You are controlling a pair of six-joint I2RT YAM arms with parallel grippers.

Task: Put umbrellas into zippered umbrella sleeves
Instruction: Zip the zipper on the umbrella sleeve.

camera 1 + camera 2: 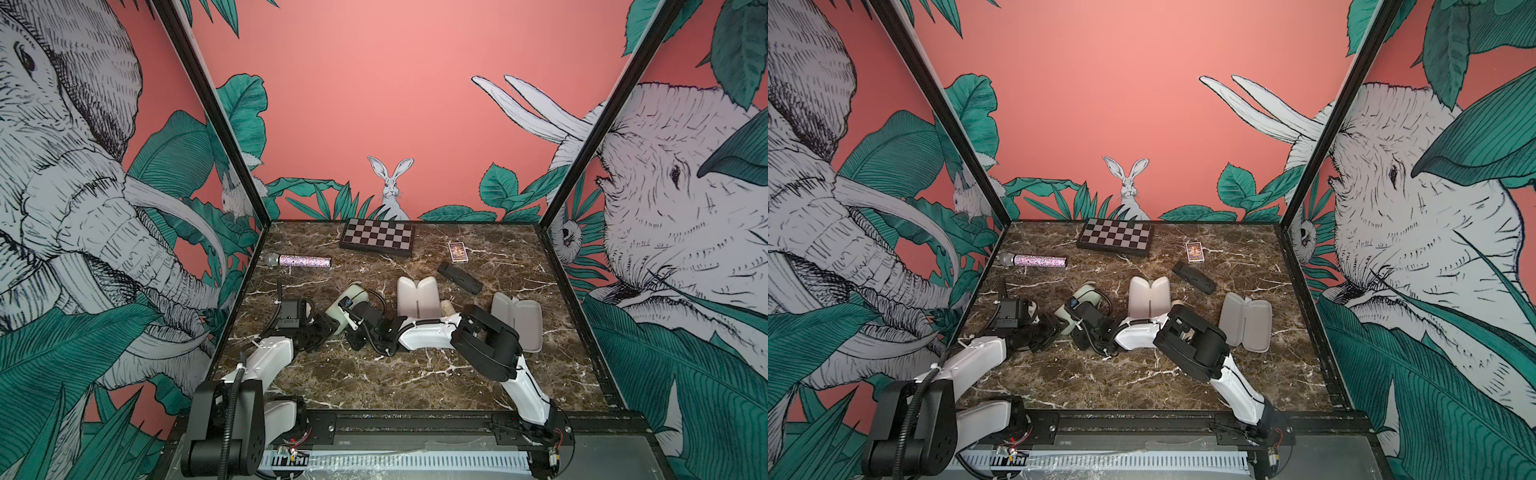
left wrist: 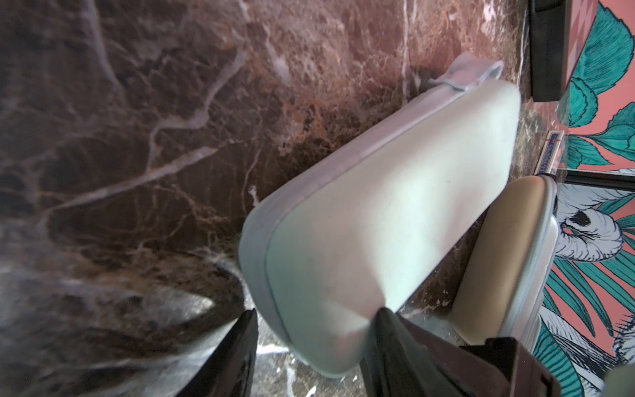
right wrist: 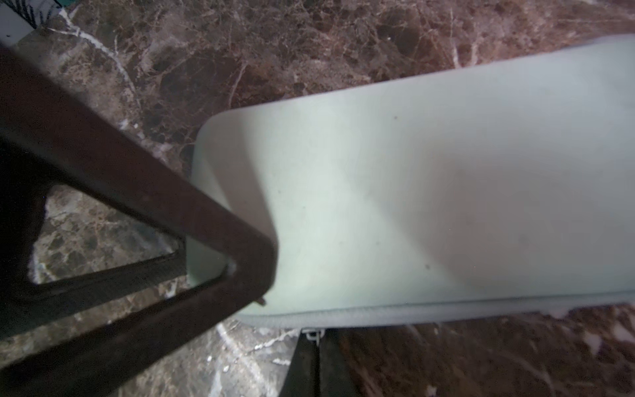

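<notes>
A closed mint green sleeve [image 1: 338,313] lies tilted left of the table's middle, between both arms. In the left wrist view its near end [image 2: 360,223] sits between my left gripper's [image 2: 314,338] jaws; one finger [image 2: 388,330] dents the shell. My right gripper [image 3: 314,347] is shut on the small metal zipper pull [image 3: 313,335] at the sleeve's grey zipper edge. An open cream sleeve [image 1: 417,299] stands behind, with a cream umbrella [image 1: 448,308] peeking out beside it. A black umbrella [image 1: 459,277] lies farther back. Another open sleeve [image 1: 517,322] shows grey lining at the right.
A checkered board box [image 1: 377,237] sits at the back edge, a glittery microphone [image 1: 301,261] at the back left and a small card box [image 1: 457,252] at the back right. My right forearm [image 1: 428,332] stretches across the table's middle. Printed walls close in three sides.
</notes>
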